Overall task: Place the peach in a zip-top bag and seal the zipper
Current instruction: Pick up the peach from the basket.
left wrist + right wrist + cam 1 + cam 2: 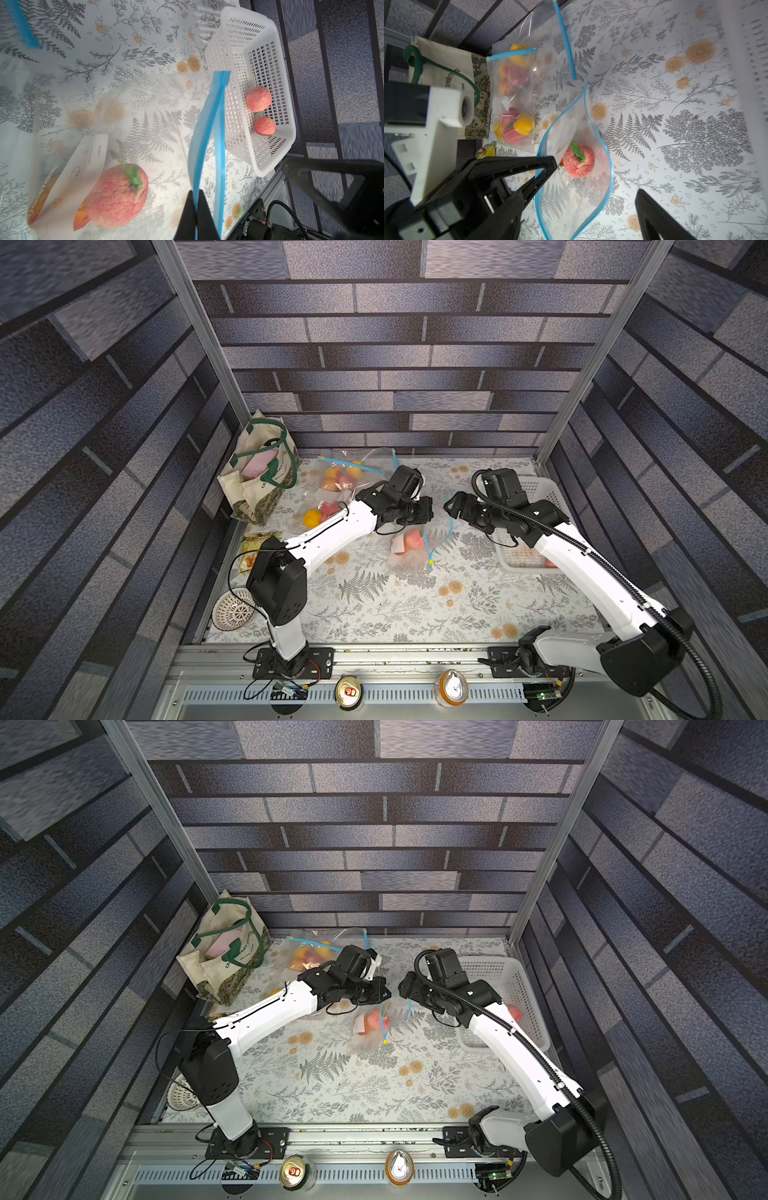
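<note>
The pink-red fuzzy peach (pixel 579 161) with a green leaf lies inside a clear plastic zip-top bag (pixel 593 193). The bag rests on the fern-and-flower-printed counter (pixel 415 605) between the two arms. The bag's blue zipper strip (pixel 207 124) is unsealed: in the right wrist view its two lips bow apart into a wide loop, and the peach shows through the mouth. A white label panel on the bag lies against the peach.

The left tool (pixel 196 193) is fully closed, pinching one lip of the blue zipper strip and holding it raised off the counter. The right tool (pixel 450 508) has its fingers wide apart just beside the bag's mouth, facing the left tool, with nothing in its grasp.

Beside the right arm sits a white perforated plastic basket (pixel 259 62) holding two more pink peaches (pixel 258 98). Toward the back wall lie other clear bags with blue zippers (pixel 512 83), filled with yellow and pink fruit. Near them, in the corner, is a cream canvas tote with green handles (pixel 257 472). Two drink cans (pixel 348 691) stand in the front rail.
</note>
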You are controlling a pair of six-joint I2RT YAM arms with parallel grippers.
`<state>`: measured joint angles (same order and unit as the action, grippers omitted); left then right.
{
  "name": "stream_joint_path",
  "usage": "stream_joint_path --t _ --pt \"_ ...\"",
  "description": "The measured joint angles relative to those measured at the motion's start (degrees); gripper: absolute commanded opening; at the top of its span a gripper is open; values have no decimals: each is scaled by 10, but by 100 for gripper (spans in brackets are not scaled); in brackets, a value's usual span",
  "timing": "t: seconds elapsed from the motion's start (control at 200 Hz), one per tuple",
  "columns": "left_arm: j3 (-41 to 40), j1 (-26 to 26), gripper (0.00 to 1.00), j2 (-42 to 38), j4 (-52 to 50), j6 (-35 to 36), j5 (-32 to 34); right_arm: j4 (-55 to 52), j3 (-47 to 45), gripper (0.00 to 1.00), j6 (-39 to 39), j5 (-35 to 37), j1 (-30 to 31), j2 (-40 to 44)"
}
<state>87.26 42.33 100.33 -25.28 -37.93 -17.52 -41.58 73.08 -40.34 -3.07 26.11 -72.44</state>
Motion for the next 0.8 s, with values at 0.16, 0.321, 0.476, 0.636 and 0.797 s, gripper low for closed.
stream_joint_path --t 0.16,0.321,0.476,0.636,0.797 --pt "0 2 0 0 -3 1 3 -49 50 89 51 36 -70 1" --pt "0 5 0 0 -7 4 12 -69 33 89 105 123 -195 -3" --pt "-1 5 0 0 -7 5 13 -69 -5 92 157 221 -266 -52" --pt "-4 5 0 0 -7 6 12 -52 -17 93 202 237 -324 -129" --pt "-4 5 0 0 -7 7 10 -35 -18 93 227 226 -361 -197"
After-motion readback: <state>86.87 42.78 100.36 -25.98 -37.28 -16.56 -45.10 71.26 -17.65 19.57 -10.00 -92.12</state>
